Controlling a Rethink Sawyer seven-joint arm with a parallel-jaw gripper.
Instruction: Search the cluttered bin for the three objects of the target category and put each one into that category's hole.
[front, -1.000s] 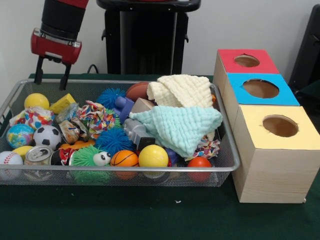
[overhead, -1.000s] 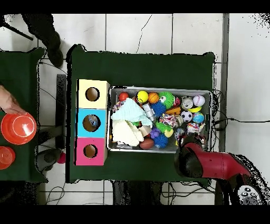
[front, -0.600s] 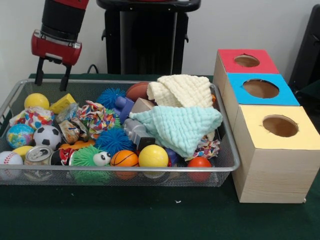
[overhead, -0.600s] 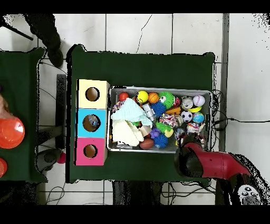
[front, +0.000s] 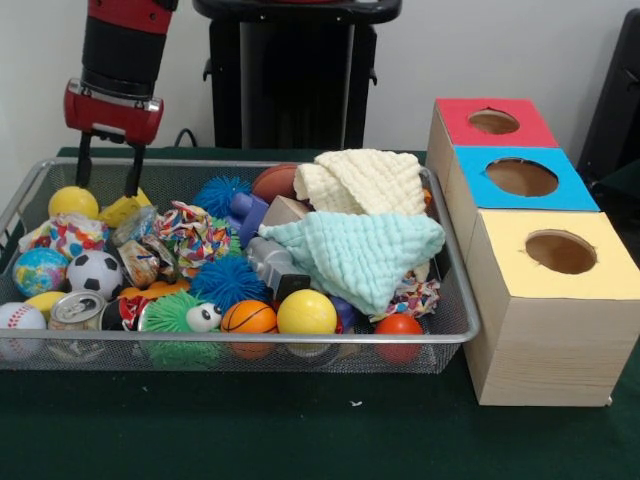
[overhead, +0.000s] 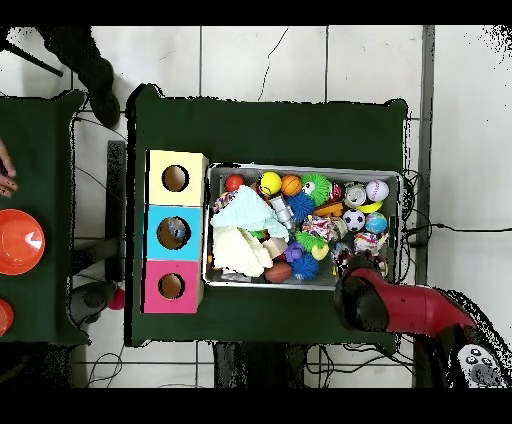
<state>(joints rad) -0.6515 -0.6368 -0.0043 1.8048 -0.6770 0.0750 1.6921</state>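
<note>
The pincer, fingers apart and empty, hangs at the wire bin's ten o'clock corner just above a yellow ball and yellow block, while the three-hole box stands at three o'clock on the bench.

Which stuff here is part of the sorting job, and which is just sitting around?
Job:
cluttered wire bin
red hole
blue hole
yellow hole
open hand

Lying about:
orange cup
side table
</note>
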